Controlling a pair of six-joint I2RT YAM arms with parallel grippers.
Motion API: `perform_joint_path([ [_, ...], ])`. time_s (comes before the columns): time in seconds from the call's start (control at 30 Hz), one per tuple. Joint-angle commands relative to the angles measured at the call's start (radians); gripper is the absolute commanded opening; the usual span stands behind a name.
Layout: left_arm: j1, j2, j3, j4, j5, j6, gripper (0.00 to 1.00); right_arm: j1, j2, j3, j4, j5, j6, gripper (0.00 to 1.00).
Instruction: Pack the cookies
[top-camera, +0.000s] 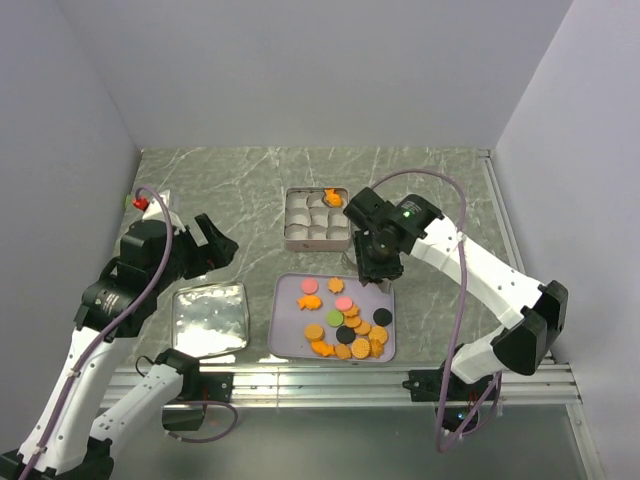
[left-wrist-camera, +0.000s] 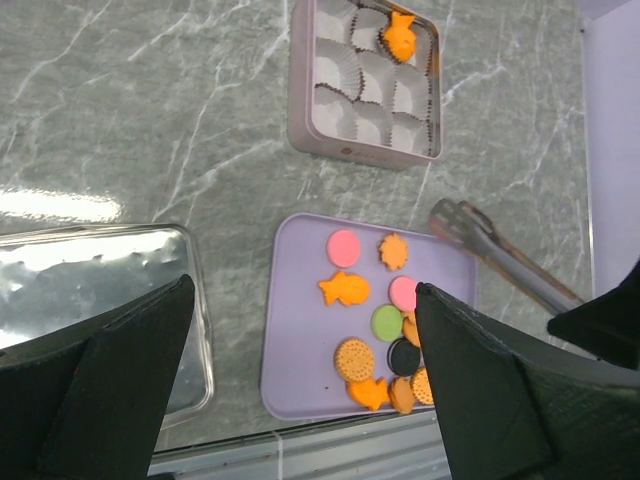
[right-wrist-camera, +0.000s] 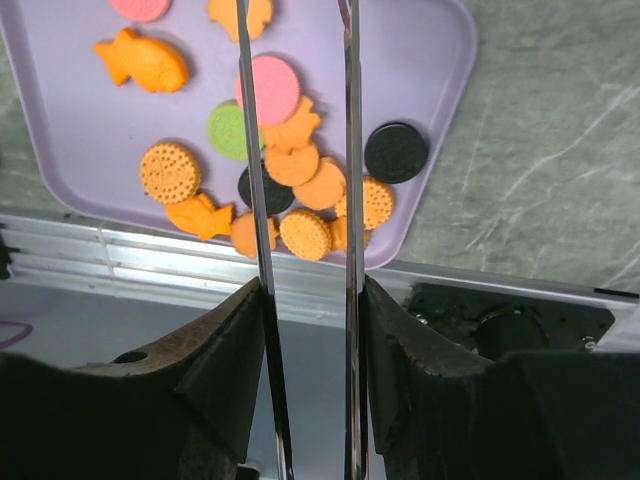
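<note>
A grey-green marbled table (top-camera: 240, 190) is seen from above, with two robot arms bolted at its near edge. Near the centre lies a lavender tray (top-camera: 285, 335) holding the cookies (top-camera: 350, 325). A pink round, an orange flower shape and an orange fish lie apart in its far half. Orange rounds, further orange shapes, another pink round, one green round and two black rounds crowd together toward its near right corner, some overlapping. Just beyond the tray stands a square tin (top-camera: 290, 215) divided into nine white paper cups (left-wrist-camera: 335, 75). One orange fish cookie (top-camera: 332, 198) sits in the cup at the far right corner, and the other cups hold nothing. A shiny metal lid (top-camera: 210, 320) lies flat to the left of the tray, close to the near edge. The left gripper (top-camera: 215, 245) hangs above the table, far of the lid and left of the tray, with its fingers spread wide and nothing between them. The right gripper (right-wrist-camera: 305, 300) is over the tray's far right edge and is clamped on a pair of metal tongs (right-wrist-camera: 350, 150). The two thin blades stand a little apart with no cookie between them. In the right wrist view they run out over the tray's cluster of cookies.
</note>
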Motion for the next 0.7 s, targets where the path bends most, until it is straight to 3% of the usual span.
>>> perform_joint_path([
  [0.0,-0.002,-0.005,0.002,0.069,0.034,-0.003,0.98,0.046,-0.031,-0.002,0.047,-0.015,0.03,0.48],
  [0.67,-0.003,-0.088,-0.067,0.034,0.014,-0.051,0.97,0.166,0.115,0.017,-0.002,0.016,0.007,0.51],
])
